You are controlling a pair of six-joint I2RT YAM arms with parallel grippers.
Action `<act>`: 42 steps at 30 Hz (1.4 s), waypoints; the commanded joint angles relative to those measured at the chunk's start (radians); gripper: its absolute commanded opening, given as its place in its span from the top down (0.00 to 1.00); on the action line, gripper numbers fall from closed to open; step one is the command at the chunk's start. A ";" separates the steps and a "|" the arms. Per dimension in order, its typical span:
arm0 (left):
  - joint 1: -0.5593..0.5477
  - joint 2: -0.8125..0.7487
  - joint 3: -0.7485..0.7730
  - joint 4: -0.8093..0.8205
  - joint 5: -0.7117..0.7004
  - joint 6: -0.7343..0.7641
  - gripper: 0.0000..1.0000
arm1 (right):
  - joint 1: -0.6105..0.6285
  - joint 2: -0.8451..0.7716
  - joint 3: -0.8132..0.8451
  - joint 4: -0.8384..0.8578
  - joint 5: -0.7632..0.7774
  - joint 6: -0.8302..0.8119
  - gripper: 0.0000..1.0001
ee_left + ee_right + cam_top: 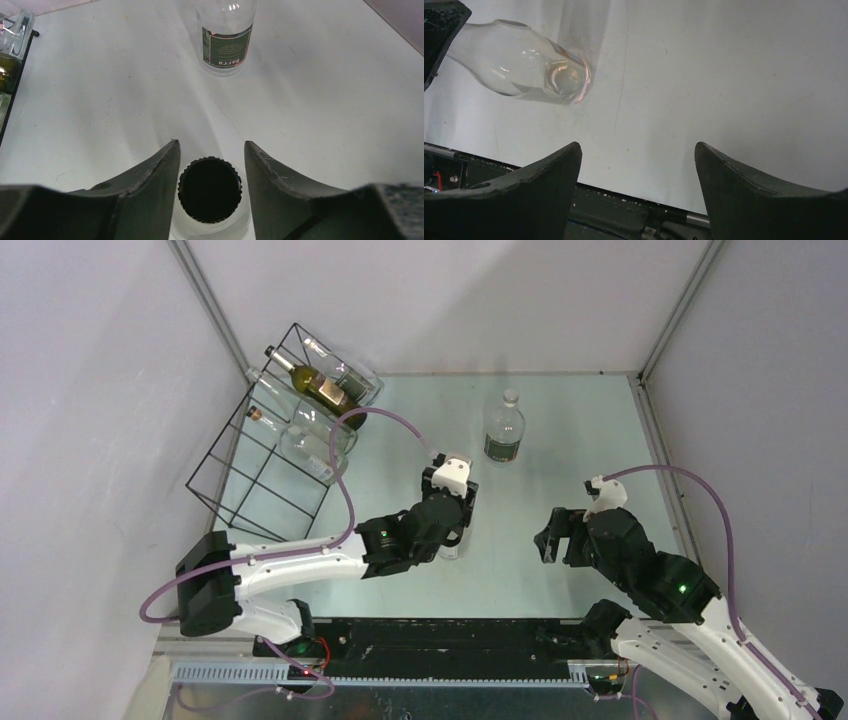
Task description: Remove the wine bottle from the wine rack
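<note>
The black wire wine rack (pixel 262 455) stands at the far left and holds a green wine bottle (pixel 322 386) and clear bottles (pixel 318 440). My left gripper (pixel 453 532) points nearly level at the top of a clear bottle standing upright on the table. In the left wrist view its black ribbed cap (pixel 210 190) sits between the fingers of the left gripper (pixel 211 145), which is open with a thin gap on each side. The right wrist view shows that bottle's glass body (pixel 516 60) at upper left. My right gripper (pixel 553 536) (pixel 638 145) is open, with nothing between its fingers.
Another clear bottle with a dark label (pixel 503 427) (pixel 226 37) stands upright at the far middle of the table. Grey walls close in the table on three sides. The black rail (pixel 624 205) at the near edge lies below the right gripper.
</note>
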 commanded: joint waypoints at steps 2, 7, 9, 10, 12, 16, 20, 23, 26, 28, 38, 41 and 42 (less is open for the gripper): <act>-0.007 -0.031 0.047 0.009 -0.061 -0.006 0.39 | -0.005 -0.011 0.033 0.020 -0.013 -0.021 0.13; -0.010 -0.036 0.076 -0.031 -0.071 0.001 0.30 | -0.006 -0.028 0.033 0.013 0.003 -0.021 0.12; -0.013 -0.026 0.106 -0.075 -0.089 0.002 0.28 | -0.008 -0.025 0.033 0.014 0.010 -0.027 0.12; -0.014 -0.017 0.117 -0.105 -0.098 0.002 0.27 | -0.008 -0.024 0.033 0.018 0.009 -0.030 0.12; -0.015 -0.009 0.138 -0.134 -0.122 0.001 0.25 | -0.008 -0.021 0.033 0.025 0.003 -0.036 0.11; -0.017 -0.014 0.156 -0.155 -0.142 0.001 0.15 | -0.011 -0.019 0.033 0.028 -0.001 -0.035 0.11; -0.017 -0.031 0.193 -0.181 -0.158 0.017 0.06 | -0.012 -0.020 0.039 0.029 -0.004 -0.037 0.11; -0.017 -0.068 0.232 -0.198 -0.177 0.045 0.03 | -0.011 -0.017 0.044 0.030 0.005 -0.044 0.11; -0.017 -0.115 0.249 -0.182 -0.197 0.121 0.02 | -0.012 -0.010 0.045 0.051 0.031 -0.050 0.11; -0.015 -0.166 0.244 -0.131 -0.196 0.203 0.01 | -0.012 0.006 0.045 0.080 0.034 -0.080 0.13; 0.373 -0.455 0.194 -0.366 0.095 0.090 0.00 | 0.104 0.124 0.112 0.353 -0.082 -0.256 0.14; 0.454 -0.548 0.152 -0.484 0.110 0.071 0.00 | 0.180 0.199 0.141 0.408 -0.066 -0.309 0.14; 0.485 -0.596 0.128 -0.532 0.112 0.068 0.00 | 0.194 0.215 0.151 0.439 -0.052 -0.319 0.14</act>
